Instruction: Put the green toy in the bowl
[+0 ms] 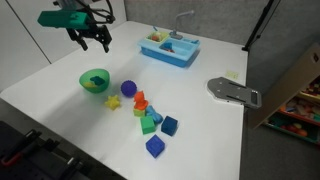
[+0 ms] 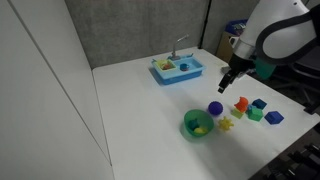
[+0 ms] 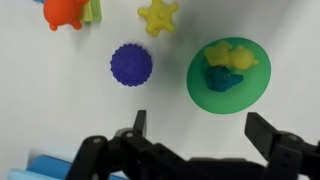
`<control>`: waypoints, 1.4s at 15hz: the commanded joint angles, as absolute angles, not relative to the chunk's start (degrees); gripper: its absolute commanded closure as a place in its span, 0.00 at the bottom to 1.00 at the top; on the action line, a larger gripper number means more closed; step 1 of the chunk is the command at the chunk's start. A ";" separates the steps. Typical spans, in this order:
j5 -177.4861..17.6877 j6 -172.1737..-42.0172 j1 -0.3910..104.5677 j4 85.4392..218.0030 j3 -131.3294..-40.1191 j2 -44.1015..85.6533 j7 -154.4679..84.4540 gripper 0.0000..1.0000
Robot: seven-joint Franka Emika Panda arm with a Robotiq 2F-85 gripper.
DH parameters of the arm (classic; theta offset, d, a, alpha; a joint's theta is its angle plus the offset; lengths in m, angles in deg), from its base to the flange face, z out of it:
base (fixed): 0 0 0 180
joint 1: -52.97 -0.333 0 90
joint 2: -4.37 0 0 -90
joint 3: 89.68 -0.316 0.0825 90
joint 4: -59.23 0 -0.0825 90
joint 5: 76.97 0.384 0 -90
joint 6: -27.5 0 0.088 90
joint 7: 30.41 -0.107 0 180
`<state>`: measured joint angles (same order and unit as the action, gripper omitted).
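The round bright green bowl (image 3: pixel 228 76) lies on the white table; it also shows in both exterior views (image 1: pixel 93 79) (image 2: pixel 197 124). The dark teal-green toy (image 3: pixel 219 79) lies inside the bowl, next to a yellow toy (image 3: pixel 229 55). My gripper (image 3: pixel 204 130) is open and empty, raised well above the table, apart from the bowl. In an exterior view the gripper (image 1: pixel 94 40) hangs high over the table's back; in an exterior view it (image 2: pixel 228 81) hangs behind the toys.
A purple ball (image 3: pixel 131 66), a yellow star (image 3: pixel 158 15) and an orange toy (image 3: pixel 65 11) lie near the bowl. Blue cubes (image 1: pixel 155 146) and a light-green block (image 1: pixel 148 125) lie beyond. A light-blue tub (image 1: pixel 168 47) stands at the back. A grey tool (image 1: pixel 233 92) lies near the table's edge.
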<state>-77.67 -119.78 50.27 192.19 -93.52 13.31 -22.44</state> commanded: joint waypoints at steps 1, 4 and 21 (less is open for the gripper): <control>-74.30 -113.91 51.70 198.22 -92.69 4.09 -23.75 0.00; -74.03 -108.92 51.87 201.94 -91.55 -3.05 -25.19 0.00; -74.46 -86.63 51.86 201.37 -92.10 -24.05 -36.94 0.00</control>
<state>-74.53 -86.77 51.69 201.46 -91.97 -24.07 -37.02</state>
